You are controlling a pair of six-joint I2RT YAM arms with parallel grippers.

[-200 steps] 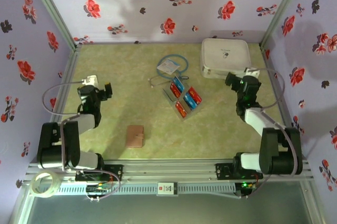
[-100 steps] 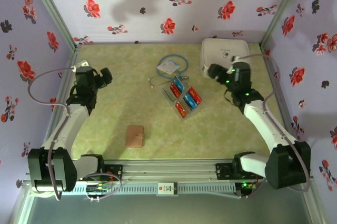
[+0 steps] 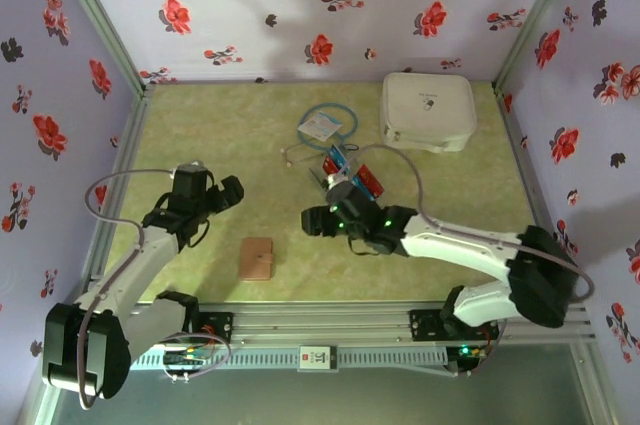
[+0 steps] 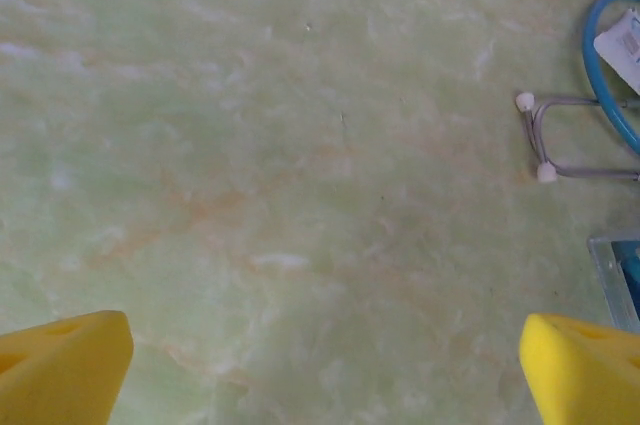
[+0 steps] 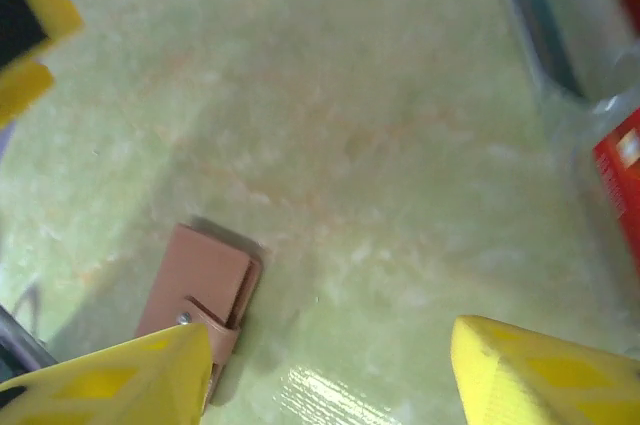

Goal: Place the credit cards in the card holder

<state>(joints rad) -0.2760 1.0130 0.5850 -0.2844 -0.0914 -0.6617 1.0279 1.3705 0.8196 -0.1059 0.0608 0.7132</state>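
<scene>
Jaws first: left gripper [image 3: 228, 193] is spread wide with nothing between the yellow pads [image 4: 70, 365], only bare table under it. Right gripper [image 3: 312, 222] also stands apart and empty, with open surface in the gap [image 5: 330, 365].

Card holder [image 3: 257, 258] lies flat near the front edge, between the two grippers and apart from both in the top view. On the right wrist cam it is tan, with a strap and snap at one end [image 5: 200, 285], and sits just beside that gripper's left pad [image 5: 110, 380]. Can't tell contact from that angle.

Credit cards [image 3: 368, 179] are clustered mid-table, red and blue, partly hidden by the right arm. One red edge shows at the right wrist frame border [image 5: 622, 160].

Table top [image 3: 220, 135] is pale green, marbled with faint orange veins, glossy in spots. Behind the cards is a white tag on a blue cord loop [image 3: 327, 125], with a bent wire piece with white tips [image 4: 540, 135] beside it. White square case [image 3: 428, 110] sits in the back right corner.

Walls [image 3: 300, 5] are lavender with a red and black flower print on three sides. Aluminium rail [image 3: 320, 330] runs along the near edge, with a tape roll [image 3: 85, 350] at its left end.
</scene>
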